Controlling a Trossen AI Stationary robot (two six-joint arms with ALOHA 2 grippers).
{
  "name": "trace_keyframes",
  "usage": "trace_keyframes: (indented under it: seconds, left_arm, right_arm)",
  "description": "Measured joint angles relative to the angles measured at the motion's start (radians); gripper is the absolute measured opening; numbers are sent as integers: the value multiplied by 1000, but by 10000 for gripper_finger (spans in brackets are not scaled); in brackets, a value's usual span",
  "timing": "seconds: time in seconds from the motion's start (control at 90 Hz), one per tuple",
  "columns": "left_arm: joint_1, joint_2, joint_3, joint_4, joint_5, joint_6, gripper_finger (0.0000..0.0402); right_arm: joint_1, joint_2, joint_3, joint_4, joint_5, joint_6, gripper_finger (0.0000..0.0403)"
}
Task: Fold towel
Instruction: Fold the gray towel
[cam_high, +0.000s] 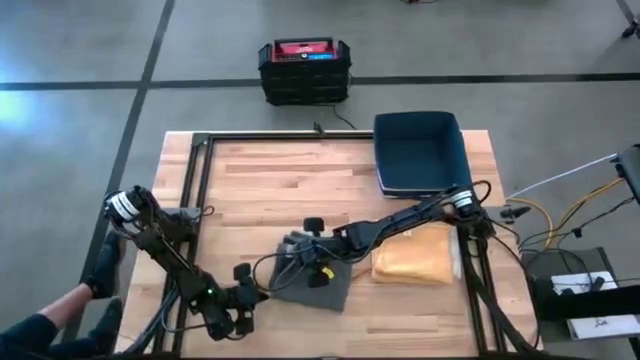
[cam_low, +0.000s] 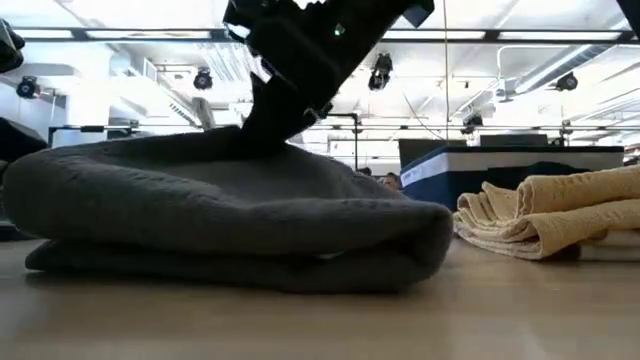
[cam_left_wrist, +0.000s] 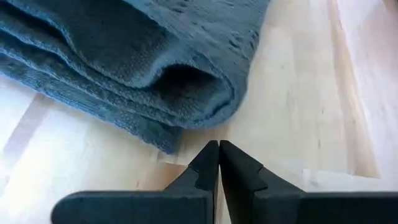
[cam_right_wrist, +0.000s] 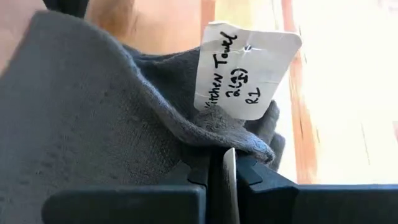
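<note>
The grey towel (cam_high: 312, 277) lies folded in a thick bundle on the wooden bench (cam_high: 270, 190), toward its near edge and a little left of the middle. From table height it shows as a low rounded mound (cam_low: 230, 225), layers stacked with the fold bulging on the right. The right end effector (cam_high: 300, 262) has reached across from the right side and sits on the towel's upper layer; its wrist camera shows the fingers (cam_right_wrist: 186, 177) pinched together on a ridge of grey cloth, with a white paper tag (cam_right_wrist: 245, 68) handwritten "Kitchen Towel" standing just above the grip. The left end effector (cam_left_wrist: 219, 163) rests low at the near left of the bench, just beside the towel's rolled edge (cam_left_wrist: 186, 87) but apart from it, its two fingers pressed fully together with nothing between them. From above that end effector (cam_high: 232, 318) sits at the bench's near edge, left of the towel. To the right of the grey towel lies a folded tan towel (cam_high: 415, 258), near it but not touching. A dark blue bin (cam_high: 420, 150) stands at the far right of the bench. On the floor beyond the bench sits a black crate (cam_high: 304, 70) with a red top
</note>
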Motion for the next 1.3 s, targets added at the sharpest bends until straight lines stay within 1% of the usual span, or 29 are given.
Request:
trace_keyframes:
  seconds: [0.144,0.367,0.433,0.478,0.544,0.6,0.678,0.778,0.889,0.978,1.067,1.111,1.167,1.222,1.3]
  left_arm:
    - [6,-4,1,0,-57,51,0]
    - [51,3,1,-25,-60,79,0]
    - [61,10,1,-17,-60,83,0]
    - [65,13,1,-20,-52,84,0]
    - [68,19,1,-19,-21,82,0]
    - [68,27,1,-24,0,70,0]
    - [67,30,1,-32,1,47,0]
    - [65,16,4,-47,11,39,0]
    - [61,-26,49,-136,46,41,0]
    - [61,-76,110,-254,76,41,0]
    - [61,-116,166,-377,72,49,0]
    - [62,-136,188,-418,47,64,0]
    - [62,-156,205,-429,-15,90,0]
    - [69,-170,207,-437,-76,126,0]
    - [97,-174,200,-386,-119,183,0]
  right_arm:
    - [0,-20,0,-4,1,0,1]
    - [0,-22,0,-5,3,0,0]
    - [0,-22,0,-6,36,-1,0]
    - [-2,-22,0,-8,62,-4,0]
    - [-11,-22,0,-14,73,-10,0]
    - [-21,-10,0,-18,73,6,0]
    - [-33,21,-5,-23,50,48,0]
    - [-35,68,-6,-26,52,85,8]
    - [-32,76,8,-24,51,78,46]
    - [-32,62,36,-46,52,51,95]
    - [-33,36,91,-81,52,28,145]
    - [-33,19,130,-133,52,15,167]
    - [-33,7,187,-208,52,6,191]
    - [-33,2,242,-338,49,14,211]
    - [-23,1,292,-483,33,57,232]
